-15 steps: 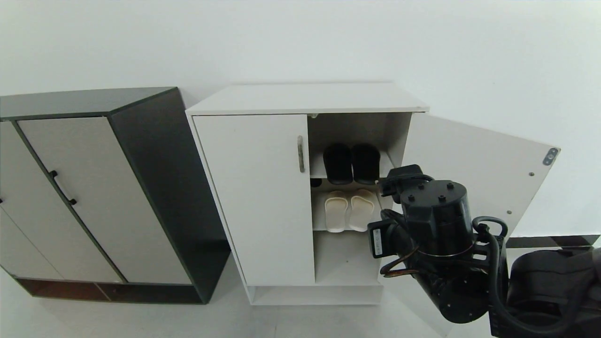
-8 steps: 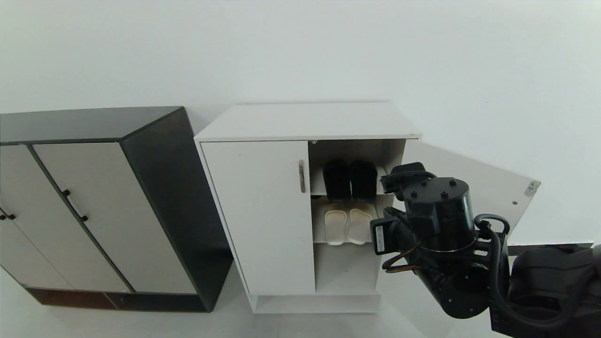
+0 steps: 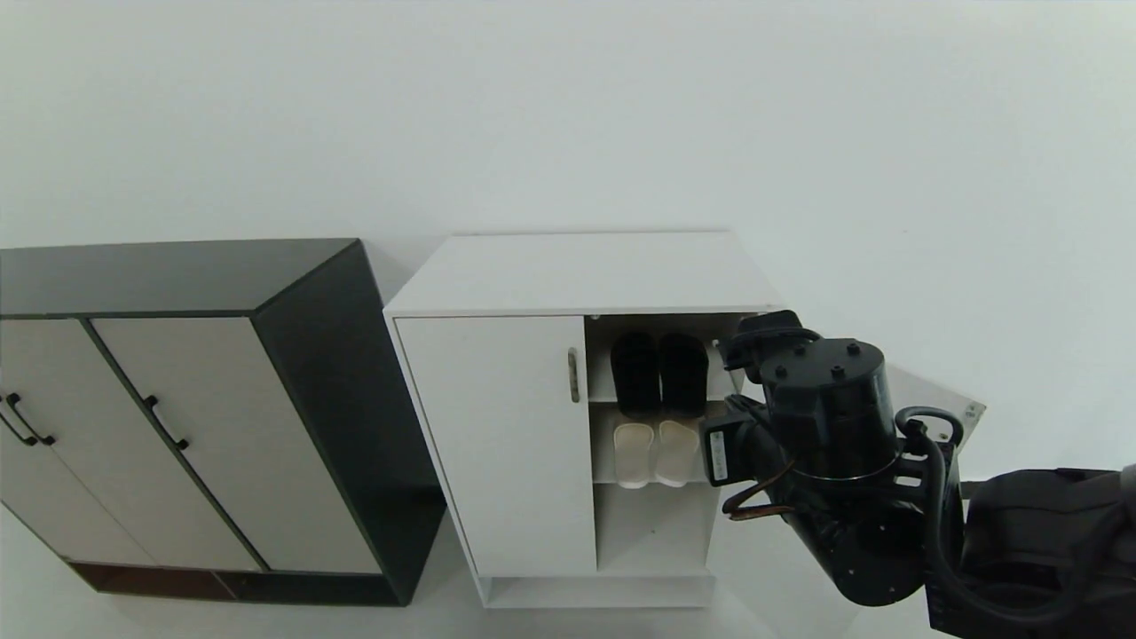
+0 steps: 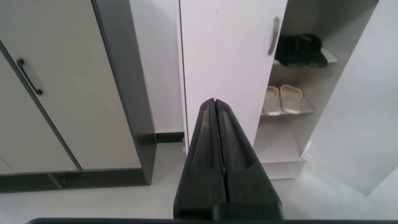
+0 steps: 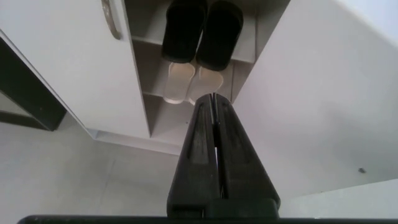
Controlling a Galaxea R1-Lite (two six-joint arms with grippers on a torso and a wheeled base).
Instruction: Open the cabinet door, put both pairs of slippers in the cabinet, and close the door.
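a dark cabinet (image 3: 311, 417) stands at the left against a plain white wall (image 3: 568, 115). its top and side are near-black. its front has three pale grey doors (image 3: 204, 444) — all shut — each with a slim black handle (image 3: 166, 422) set upright. under the doors runs a low brown recess (image 3: 151, 583). the floor (image 3: 222, 623) is light grey and glossy. in the left wrist view a dark skirting strip (image 4: 168, 135) lines the foot of the wall just beside the dark cabinet.
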